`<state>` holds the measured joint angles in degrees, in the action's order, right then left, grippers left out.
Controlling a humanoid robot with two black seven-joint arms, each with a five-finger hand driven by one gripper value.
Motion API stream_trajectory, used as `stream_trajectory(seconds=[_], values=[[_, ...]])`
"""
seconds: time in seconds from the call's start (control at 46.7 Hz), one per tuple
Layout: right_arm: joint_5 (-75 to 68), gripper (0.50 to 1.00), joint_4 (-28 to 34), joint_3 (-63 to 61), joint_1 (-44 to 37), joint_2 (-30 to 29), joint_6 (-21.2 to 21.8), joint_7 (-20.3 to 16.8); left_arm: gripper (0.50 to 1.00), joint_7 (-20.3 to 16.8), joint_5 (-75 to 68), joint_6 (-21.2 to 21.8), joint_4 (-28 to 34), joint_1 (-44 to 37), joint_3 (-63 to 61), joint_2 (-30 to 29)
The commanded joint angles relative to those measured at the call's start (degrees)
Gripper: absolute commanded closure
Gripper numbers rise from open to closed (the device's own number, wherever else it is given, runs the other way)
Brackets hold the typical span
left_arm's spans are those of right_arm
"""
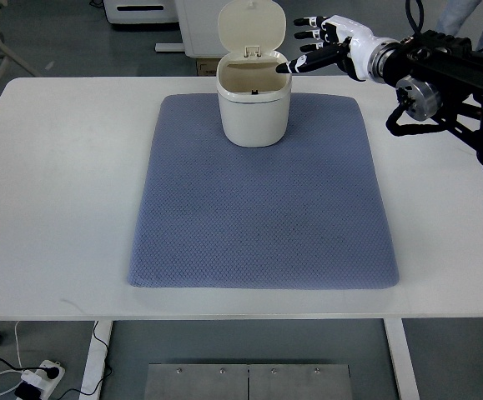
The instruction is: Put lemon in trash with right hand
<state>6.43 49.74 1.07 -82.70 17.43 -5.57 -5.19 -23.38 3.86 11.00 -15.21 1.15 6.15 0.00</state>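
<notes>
The right arm comes in from the upper right of the frame, black and jointed, ending in a white and black robot hand (318,43) held just beside the upper right rim of the trash bin (254,107). Its fingers (308,22) are spread and hold nothing; the lowest finger reaches over the bin's open mouth. The bin is a small cream plastic tub with rounded sides, its hinged lid (251,29) standing upright behind the opening. No lemon can be seen on the surface (57,167) or in the hand; the bin's inside is shadowed. The bin stands at the top centre of a blue-grey mat (262,208) with a fine quilted texture. No writing is legible.
</notes>
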Motion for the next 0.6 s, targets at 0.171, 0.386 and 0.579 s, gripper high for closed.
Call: stream_trajectory(seconds=[0.171,0.386,0.579], values=[[-1.9,0.571,3.8,-5.3,3.1,6.5,0.7,1.4,0.500,0.0,0.0,0.0,0.0,0.0,0.0,0.0],[-1.9,0.578,3.7,-15.0,11.1,8.1,-1.1,4.0,0.500,0.0,0.0,0.0,0.0,0.0,0.0,0.0],[-1.9,0.574,4.0,-22.9,18.8,8.0,-5.4,7.2,0.500,0.0,0.0,0.0,0.0,0.0,0.0,0.0]])
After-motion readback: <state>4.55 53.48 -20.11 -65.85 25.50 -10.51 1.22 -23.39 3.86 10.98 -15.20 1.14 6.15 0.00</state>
